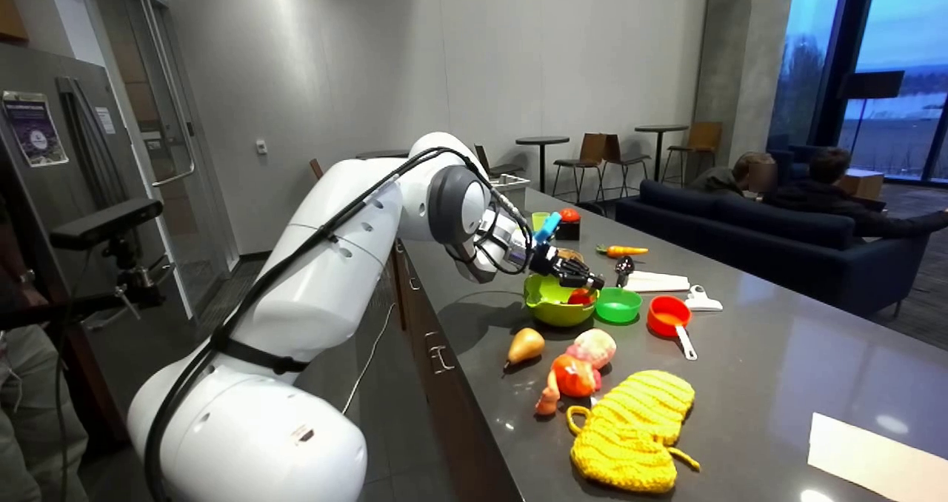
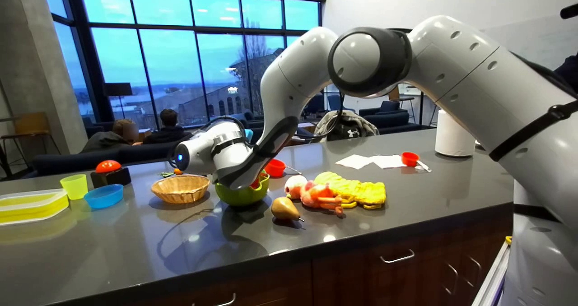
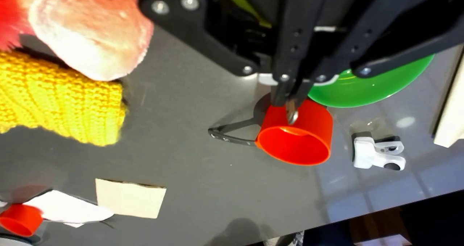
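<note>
Surrounding lime bowl [image 2: 244, 197]: basket [image 2: 180, 195], pear [image 2: 284, 208], green dish [image 1: 619, 306].

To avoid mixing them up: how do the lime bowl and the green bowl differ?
The lime bowl is yellow-green; the green bowl is purer green. The lime bowl is larger than the green bowl. A red object shows inside the lime bowl, none inside the green bowl. Both stand upright on the countertop.

In exterior view: basket [image 2: 180, 193] left of bowl [image 2: 246, 197], pear [image 2: 284, 208] right.
</note>
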You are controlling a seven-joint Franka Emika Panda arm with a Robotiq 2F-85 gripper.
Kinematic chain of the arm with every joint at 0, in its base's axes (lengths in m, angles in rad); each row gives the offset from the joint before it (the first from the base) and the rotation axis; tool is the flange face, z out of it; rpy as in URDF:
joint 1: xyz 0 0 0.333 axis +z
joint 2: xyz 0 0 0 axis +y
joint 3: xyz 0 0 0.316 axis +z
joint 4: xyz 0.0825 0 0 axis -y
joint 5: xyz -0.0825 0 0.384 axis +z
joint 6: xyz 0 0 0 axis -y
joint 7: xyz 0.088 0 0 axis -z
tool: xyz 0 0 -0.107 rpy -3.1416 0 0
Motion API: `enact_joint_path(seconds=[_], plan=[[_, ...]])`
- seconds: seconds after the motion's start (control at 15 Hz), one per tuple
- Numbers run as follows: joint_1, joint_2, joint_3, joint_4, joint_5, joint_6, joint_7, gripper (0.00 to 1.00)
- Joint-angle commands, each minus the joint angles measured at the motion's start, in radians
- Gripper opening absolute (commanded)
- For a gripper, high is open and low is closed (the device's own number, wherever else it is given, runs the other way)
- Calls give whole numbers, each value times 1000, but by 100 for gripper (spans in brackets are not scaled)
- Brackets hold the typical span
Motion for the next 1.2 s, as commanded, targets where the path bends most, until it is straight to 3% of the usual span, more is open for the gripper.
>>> enact_joint_path(seconds=[0.0, 0.33, 0.67, 1.13], plan=[[2, -45, 5, -23, 11, 9, -9, 1], [11, -81, 31, -22, 45, -10, -105, 1], [4, -61, 58, 2, 163, -3, -83, 1], [13, -56, 41, -41, 147, 166, 145, 1]])
